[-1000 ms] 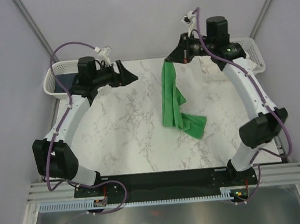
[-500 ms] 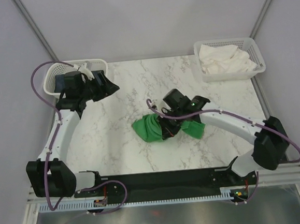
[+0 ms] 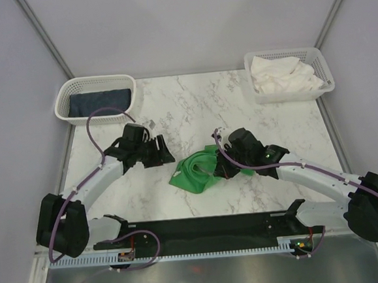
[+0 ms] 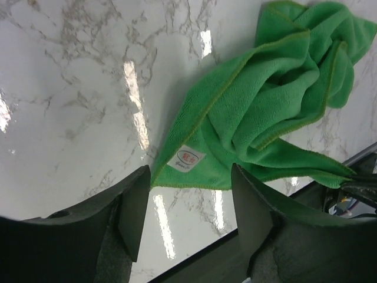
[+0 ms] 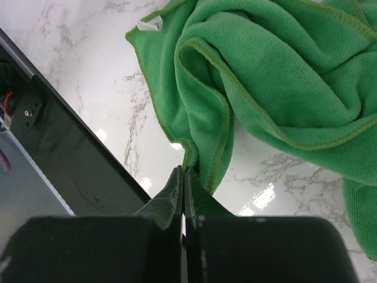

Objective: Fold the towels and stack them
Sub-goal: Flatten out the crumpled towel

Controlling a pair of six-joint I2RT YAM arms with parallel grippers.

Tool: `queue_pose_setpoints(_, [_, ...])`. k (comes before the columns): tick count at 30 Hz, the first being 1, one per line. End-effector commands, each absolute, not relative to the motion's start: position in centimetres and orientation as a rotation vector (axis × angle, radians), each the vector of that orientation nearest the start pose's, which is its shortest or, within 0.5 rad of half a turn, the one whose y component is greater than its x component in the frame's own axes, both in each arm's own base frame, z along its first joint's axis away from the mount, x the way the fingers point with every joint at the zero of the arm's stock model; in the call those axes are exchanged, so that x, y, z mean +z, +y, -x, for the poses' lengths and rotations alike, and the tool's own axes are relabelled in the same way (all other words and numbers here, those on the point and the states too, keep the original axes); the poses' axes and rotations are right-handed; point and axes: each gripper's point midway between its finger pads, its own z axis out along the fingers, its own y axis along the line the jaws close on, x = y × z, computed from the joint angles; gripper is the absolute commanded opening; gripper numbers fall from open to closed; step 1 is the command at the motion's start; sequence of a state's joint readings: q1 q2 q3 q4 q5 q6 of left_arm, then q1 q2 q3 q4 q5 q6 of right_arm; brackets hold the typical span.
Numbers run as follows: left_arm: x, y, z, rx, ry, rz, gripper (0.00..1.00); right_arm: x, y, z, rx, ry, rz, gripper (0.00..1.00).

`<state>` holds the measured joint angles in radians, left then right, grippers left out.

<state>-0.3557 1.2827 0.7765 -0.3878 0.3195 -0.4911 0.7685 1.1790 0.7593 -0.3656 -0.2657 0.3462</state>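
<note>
green towel [image 3: 195, 174] | crumpled, bunched folds | white label [image 4: 185, 158] corner flat

Both arms stretch forward and inward, bent low. The left gripper [image 4: 189, 171] stands with jaws apart. The right gripper [image 5: 184, 174] has its fingers pressed tight together.

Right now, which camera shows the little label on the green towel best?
Left wrist: the label on the green towel lies flat, facing the camera. Right wrist catches it curled at the towel's edge; from the top view it's only a small white fleck.
</note>
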Motion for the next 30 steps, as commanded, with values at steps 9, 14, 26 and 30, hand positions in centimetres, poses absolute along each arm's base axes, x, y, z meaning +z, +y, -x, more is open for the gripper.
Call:
queue_pose_setpoints(9, [7.6,-18.0,-24.5,-0.576,2.446,-0.086,0.63,14.3,27.3,-19.6,0.902,2.244,0.589,0.0])
queue_pose_setpoints(14, [5.8,-18.7,-23.9,-0.66,2.399,-0.105,0.61,15.4,27.1,-19.6,0.912,2.206,0.59,0.0])
queue_pose_setpoints(26, [4.5,-20.0,-22.5,-0.765,2.459,-0.156,0.51,15.4,26.3,-19.5,0.879,2.195,0.573,0.0])
queue_pose_setpoints(30, [4.1,-19.7,-22.0,-0.757,2.48,-0.13,0.52,15.7,26.1,-19.4,0.881,2.18,0.568,0.0])
